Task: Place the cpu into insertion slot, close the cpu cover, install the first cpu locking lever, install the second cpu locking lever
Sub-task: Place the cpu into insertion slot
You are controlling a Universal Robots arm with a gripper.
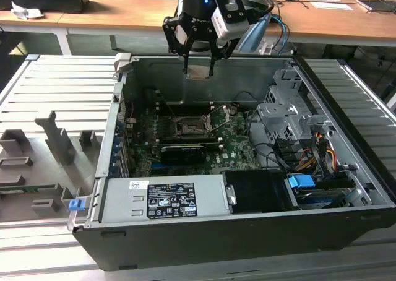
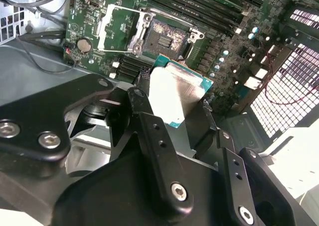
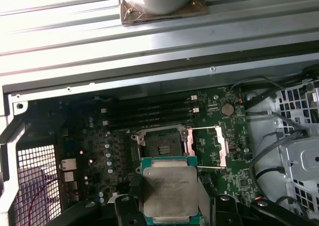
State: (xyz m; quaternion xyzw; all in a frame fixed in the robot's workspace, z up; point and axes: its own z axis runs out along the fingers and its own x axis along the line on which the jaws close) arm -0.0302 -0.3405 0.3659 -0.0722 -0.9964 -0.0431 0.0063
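The cpu (image 1: 199,72), a pale silver square on a green base, hangs over the inside of the open computer case with my gripper (image 1: 199,69) shut on it. In both wrist views its lid faces the camera (image 2: 179,94) (image 3: 169,188), with black fingers (image 2: 149,121) (image 3: 124,206) pressing on two opposite edges. The insertion slot (image 1: 190,127) (image 2: 167,37) (image 3: 162,145) lies bare on the green motherboard, lower than the chip and apart from it. The cpu cover (image 2: 117,29) (image 3: 207,146) is swung open beside the socket.
A black expansion card (image 1: 182,151) lies in front of the socket, and a silver power supply (image 1: 164,197) sits nearer the front. A drive cage (image 1: 291,114) and cables (image 1: 272,151) fill the exterior view's right. A grey fixture tray (image 1: 49,145) lies outside the case.
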